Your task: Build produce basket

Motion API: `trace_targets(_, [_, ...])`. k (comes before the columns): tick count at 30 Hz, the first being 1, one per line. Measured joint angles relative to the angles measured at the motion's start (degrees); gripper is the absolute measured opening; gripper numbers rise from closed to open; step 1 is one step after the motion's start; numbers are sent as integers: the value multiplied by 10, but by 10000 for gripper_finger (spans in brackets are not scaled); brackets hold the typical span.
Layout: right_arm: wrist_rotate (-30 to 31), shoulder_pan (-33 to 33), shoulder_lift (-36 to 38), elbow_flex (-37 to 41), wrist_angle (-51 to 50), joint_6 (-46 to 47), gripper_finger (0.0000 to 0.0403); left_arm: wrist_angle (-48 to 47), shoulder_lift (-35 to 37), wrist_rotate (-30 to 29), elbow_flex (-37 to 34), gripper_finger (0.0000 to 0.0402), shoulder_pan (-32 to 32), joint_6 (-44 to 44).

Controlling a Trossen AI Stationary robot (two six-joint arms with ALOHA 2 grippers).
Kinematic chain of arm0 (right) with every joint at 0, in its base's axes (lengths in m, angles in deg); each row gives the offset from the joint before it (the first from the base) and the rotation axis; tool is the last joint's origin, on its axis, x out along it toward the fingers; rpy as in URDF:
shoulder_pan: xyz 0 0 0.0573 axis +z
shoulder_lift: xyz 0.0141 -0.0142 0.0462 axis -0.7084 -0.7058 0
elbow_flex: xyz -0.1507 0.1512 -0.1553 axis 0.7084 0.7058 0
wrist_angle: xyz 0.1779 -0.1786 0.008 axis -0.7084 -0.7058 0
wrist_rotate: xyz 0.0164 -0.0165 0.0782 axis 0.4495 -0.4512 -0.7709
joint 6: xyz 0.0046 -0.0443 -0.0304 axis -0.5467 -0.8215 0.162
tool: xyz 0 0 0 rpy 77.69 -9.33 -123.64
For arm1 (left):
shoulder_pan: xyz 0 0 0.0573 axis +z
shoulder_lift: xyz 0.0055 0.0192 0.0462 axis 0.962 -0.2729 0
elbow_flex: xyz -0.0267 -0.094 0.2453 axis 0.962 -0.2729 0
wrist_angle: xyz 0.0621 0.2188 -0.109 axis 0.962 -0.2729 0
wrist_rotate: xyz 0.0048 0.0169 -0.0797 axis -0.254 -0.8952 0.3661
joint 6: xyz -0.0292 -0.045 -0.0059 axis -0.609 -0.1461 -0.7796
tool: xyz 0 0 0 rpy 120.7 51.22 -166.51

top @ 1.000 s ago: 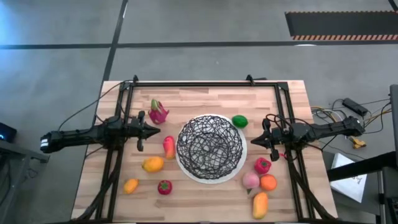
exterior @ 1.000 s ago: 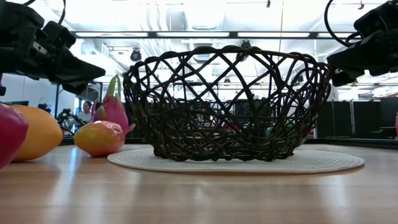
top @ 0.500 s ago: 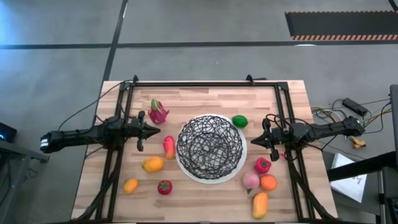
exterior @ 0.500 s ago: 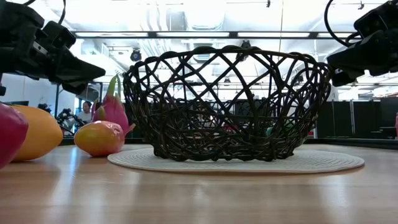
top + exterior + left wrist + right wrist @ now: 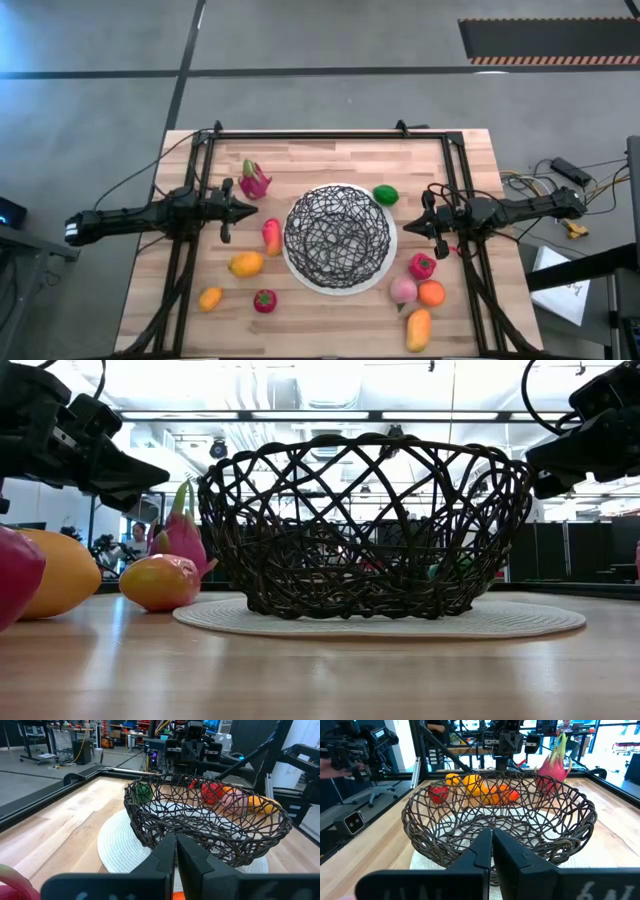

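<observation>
Wooden planks form the tabletop (image 5: 330,160) beneath a bright, equipment-filled workshop, with grey floor all around it. Left gripper (image 5: 250,210) hangs above the table just left of the basket (image 5: 338,238), its two fingers (image 5: 167,851) pressed together with only a thin seam between them and nothing held, pointing at the wire wall. Right gripper (image 5: 404,226) mirrors it just off the basket's right edge, its fingers (image 5: 492,845) likewise closed on nothing and aimed at the bowl. Between the two, the black wire basket sits upright at the table's middle on a round white base, with no produce inside. Around it the pieces lie scattered on the wood: a pink dragon fruit (image 5: 254,179) to the upper left, beyond the left gripper; a red-and-orange piece (image 5: 271,236) close against the basket's left edge; a yellow-orange piece (image 5: 245,264) just below that; a small orange piece (image 5: 210,298) and a red piece (image 5: 264,300) nearer the front-left corner. A green lime (image 5: 385,195) rests near the basket's upper right edge. On the lower right, a red piece (image 5: 422,266), a peach-pink piece (image 5: 403,290), an orange one (image 5: 431,293) and a yellow-orange one (image 5: 418,328) cluster close together. A black frame (image 5: 330,135) borders the table.
</observation>
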Motion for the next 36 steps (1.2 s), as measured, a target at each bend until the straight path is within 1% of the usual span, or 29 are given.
trace_targets(2, [0, 0, 0, 0, 0, 0, 9, 3, 0, -6, 0, 0, 0, 0])
trace_targets(5, [0, 0, 0, 0, 0, 0, 9, 39, 0, -20, 0, 0, 0, 0])
trace_targets(8, [0, 0, 0, 0, 0, 0, 9, 100, 0, -20, 0, 0, 0, -6])
trace_targets(10, [0, 0, 0, 0, 0, 0, 9, 151, 0, -21, 0, 0, 0, -40])
trace_targets(12, [0, 0, 0, 0, 0, 0, 9, 206, 0, -28, 0, 0, 0, -48])
trace_targets(16, [0, 0, 0, 0, 0, 0, 9, 291, -14, -102, 0, 0, 0, 13])
trace_targets(18, [0, 0, 0, 0, 0, 0, 9, 312, -26, -131, 6, 0, 0, 27])
trace_targets(22, [0, 0, 0, 0, 0, 0, 9, 264, -73, -139, 57, 3, 0, 34])
trace_targets(26, [0, 0, 0, 0, 0, 0, 9, 156, -127, -167, 129, 31, 0, 77])
trace_targets(29, [0, 0, 0, 0, 0, 0, 9, 96, -167, -203, 181, 70, 0, 92])
trace_targets(33, [0, 0, 0, 0, 0, 0, 9, 35, -221, -256, 239, 137, 0, 89])
trace_targets(36, [0, 0, 0, 0, 0, 0, 9, -12, -257, -312, 268, 190, 0, 44])
